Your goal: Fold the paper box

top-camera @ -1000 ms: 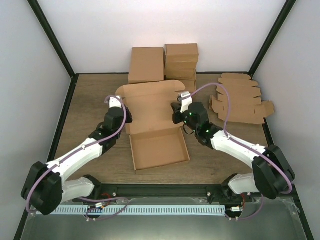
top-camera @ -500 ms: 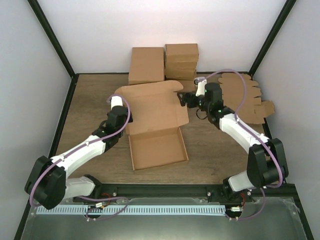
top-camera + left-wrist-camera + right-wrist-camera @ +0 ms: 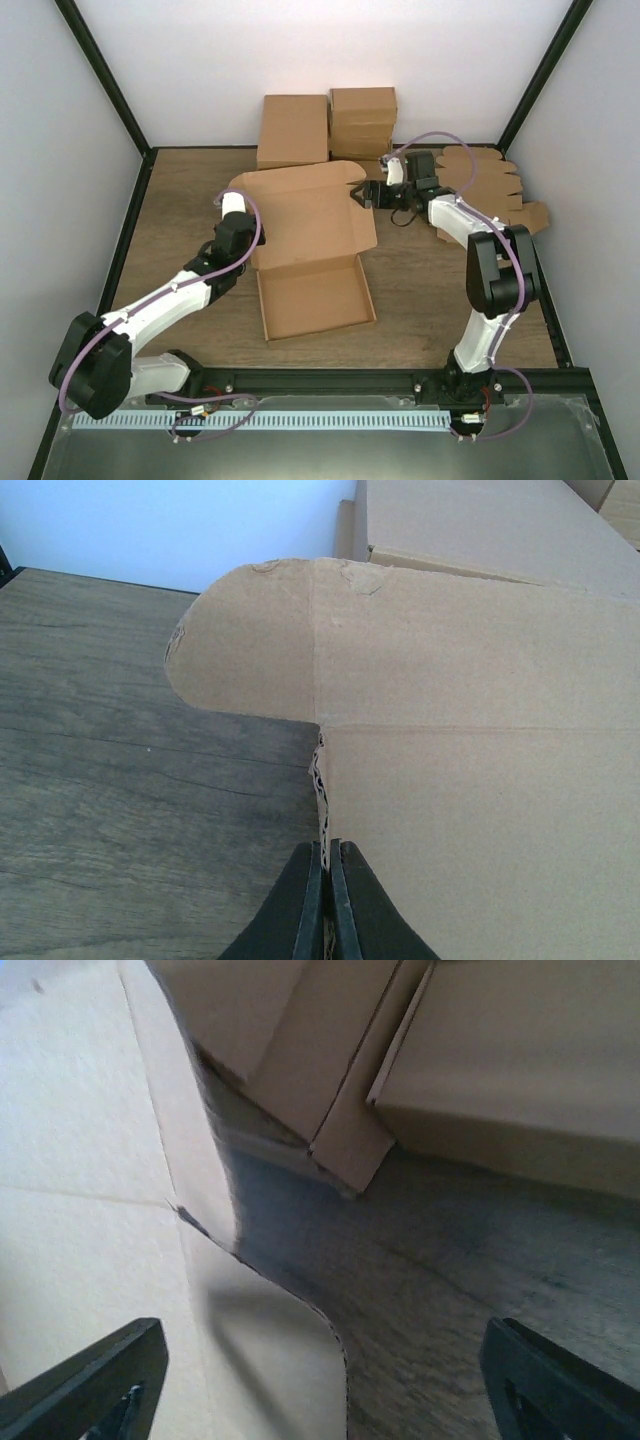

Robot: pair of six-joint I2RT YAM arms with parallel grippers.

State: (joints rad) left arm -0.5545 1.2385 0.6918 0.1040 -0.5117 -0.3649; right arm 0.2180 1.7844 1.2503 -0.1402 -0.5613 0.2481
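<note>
My left tool [image 3: 327, 870], pressed together, pinches the left edge of the paper box [image 3: 310, 240], which lies open at the middle of the counter [image 3: 170, 210]. My right tool [image 3: 322, 1370] hangs spread wide beside the box's back right flap.

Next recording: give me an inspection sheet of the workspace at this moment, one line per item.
Surface: wooden table, dark grain, no damage seen.
Job's things: paper box lies open mid-table, near tray walls raised, lid panel spread toward the back.
Clutter: closed cardboard boxes stacked at the back; flat blanks piled far right.
Tools: left tool shut on the paper box's left edge; right tool open beside the lid's right flap, holding nothing.
Cables: purple cables loop along both arms.
Surroundings: white walls, black frame posts; nothing else seen.
</note>
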